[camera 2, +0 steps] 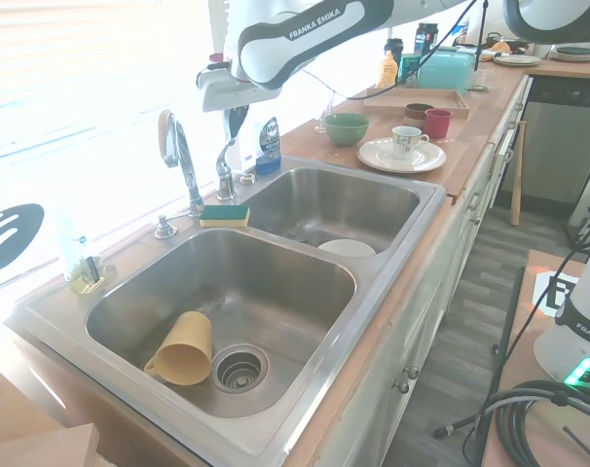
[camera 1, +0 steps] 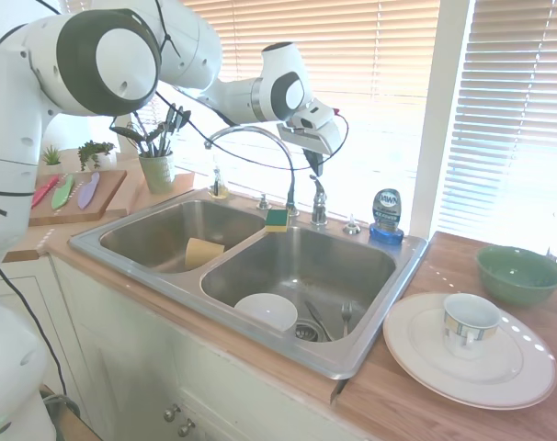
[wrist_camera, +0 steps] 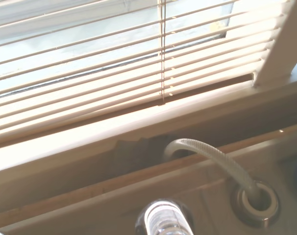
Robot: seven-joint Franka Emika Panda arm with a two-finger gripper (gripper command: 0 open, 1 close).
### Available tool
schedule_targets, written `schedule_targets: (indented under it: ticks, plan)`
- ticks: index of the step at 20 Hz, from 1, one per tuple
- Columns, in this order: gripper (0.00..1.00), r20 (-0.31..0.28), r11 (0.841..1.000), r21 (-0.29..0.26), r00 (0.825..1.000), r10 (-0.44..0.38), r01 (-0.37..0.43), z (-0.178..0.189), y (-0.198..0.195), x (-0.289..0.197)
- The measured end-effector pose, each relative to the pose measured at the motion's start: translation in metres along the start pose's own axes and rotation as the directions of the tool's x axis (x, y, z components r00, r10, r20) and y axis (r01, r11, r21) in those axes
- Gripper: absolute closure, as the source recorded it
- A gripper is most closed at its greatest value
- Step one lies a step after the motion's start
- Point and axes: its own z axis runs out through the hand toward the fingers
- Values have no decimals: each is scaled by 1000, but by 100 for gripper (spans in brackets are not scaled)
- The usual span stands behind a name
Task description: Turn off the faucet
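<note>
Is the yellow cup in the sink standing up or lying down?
Lying down. The yellow cup rests on its side beside the drain.

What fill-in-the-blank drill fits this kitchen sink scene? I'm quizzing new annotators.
1. The gripper hangs above the faucet's lever ____.
2. The green-and-yellow sponge sits on the divider between the two ____.
3. The mug stands on a white ____.
4. The yellow cup lies in the basin beside the ____.

Missing words: handle; basins; plate; drain
</note>
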Motion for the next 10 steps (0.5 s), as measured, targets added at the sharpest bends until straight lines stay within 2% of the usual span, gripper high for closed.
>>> schedule_targets:
  ticks: [10]
  plan:
    - [100,18,1000,3,1000,-15,15,1,-2,-7]
